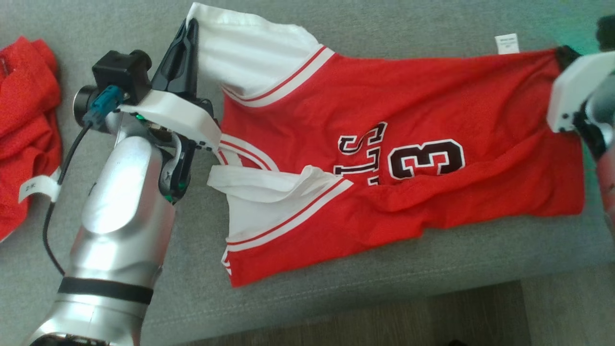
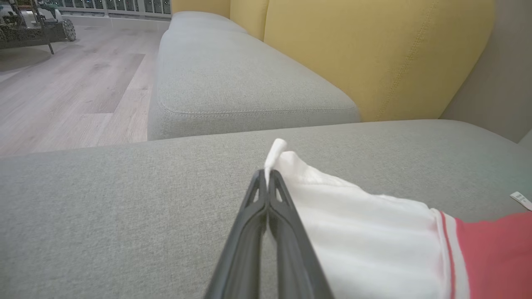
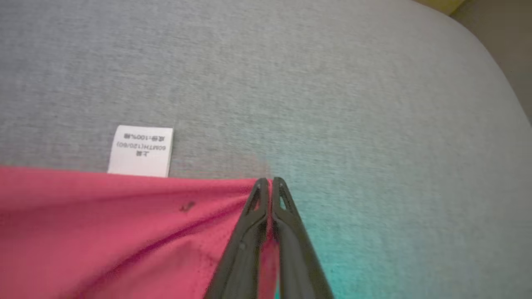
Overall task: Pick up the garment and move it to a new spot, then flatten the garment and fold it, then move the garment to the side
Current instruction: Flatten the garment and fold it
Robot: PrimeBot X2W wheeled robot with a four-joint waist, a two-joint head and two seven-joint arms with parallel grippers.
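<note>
- Two end effectors each pinch a far corner of the garment (image 1: 384,110), a red jersey with white sleeves and dark, white-edged lettering that lies spread on the grey cushion (image 1: 384,29).
- At the cushion's far left, the left end effector (image 1: 191,24) has its dark fingers pressed together on the tip of the upper white sleeve (image 1: 250,43); a small fold of white cloth sticks out past the fingertips.
- At the cushion's far right, the right end effector (image 1: 566,53) is clamped narrow on the red hem corner, and cloth creases run towards the grip.
- A white care label (image 1: 507,43) lies flat on the cushion, touching the garment's far edge near that corner.
- The lower white sleeve (image 1: 269,192) is rumpled and folded over itself near the cushion's middle.
- The garment's near edge is wrinkled, just short of the cushion's front edge.
- A second red garment (image 1: 24,129) lies bunched at the cushion's left end, apart from the jersey.
- A yellow backrest (image 2: 374,54) rises behind the cushion, and wooden floor (image 1: 432,312) shows in front of it.
</note>
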